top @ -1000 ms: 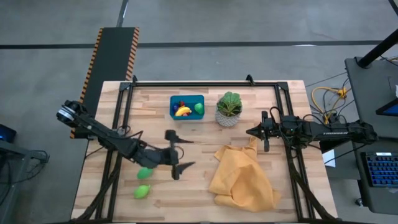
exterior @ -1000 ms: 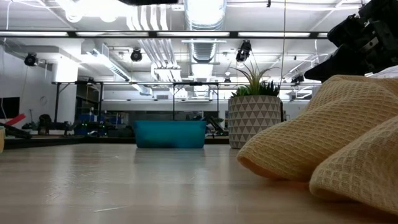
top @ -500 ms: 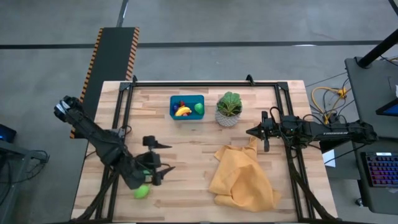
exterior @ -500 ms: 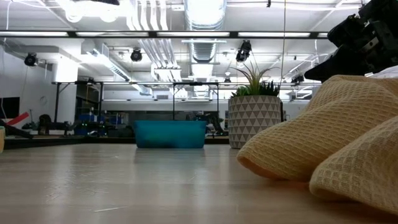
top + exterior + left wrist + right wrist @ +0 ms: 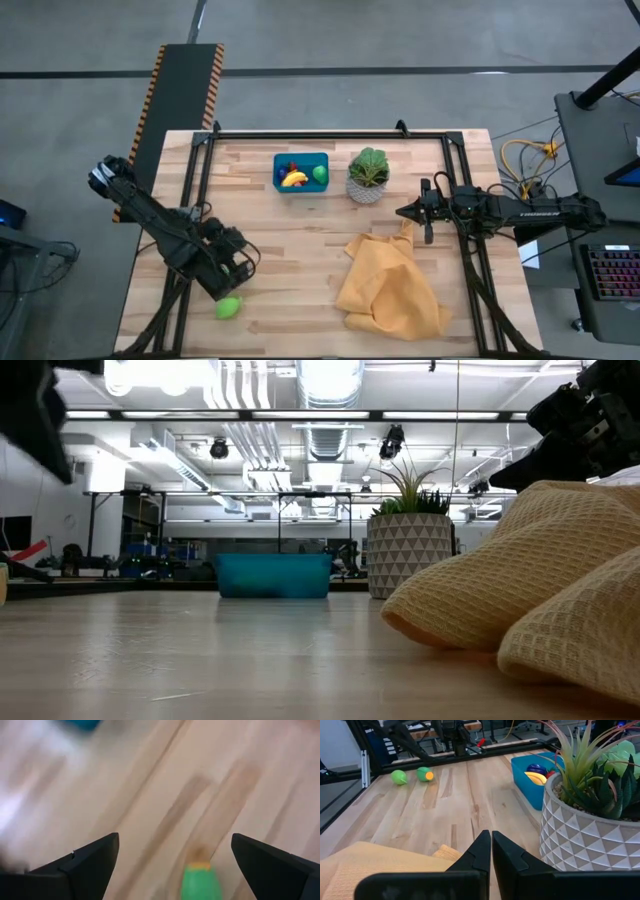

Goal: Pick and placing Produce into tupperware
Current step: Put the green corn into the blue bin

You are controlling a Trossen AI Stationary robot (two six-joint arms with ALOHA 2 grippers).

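Pick step: left gripper point(image 5: 234, 270) hung w/ jaws wide over green piece point(image 5: 201, 882) on table point(image 5: 300, 230); needed lowering, closing. Right gripper point(image 5: 489, 851) shut, idle.

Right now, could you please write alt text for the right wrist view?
The right hand, shut, points across a wooden table toward two green produce pieces at its far side. Nearby stand a potted plant and the blue tupperware holding a banana.

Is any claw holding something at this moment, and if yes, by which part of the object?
Nothing is held. The left claw is open above a green piece; the right claw is shut and empty.
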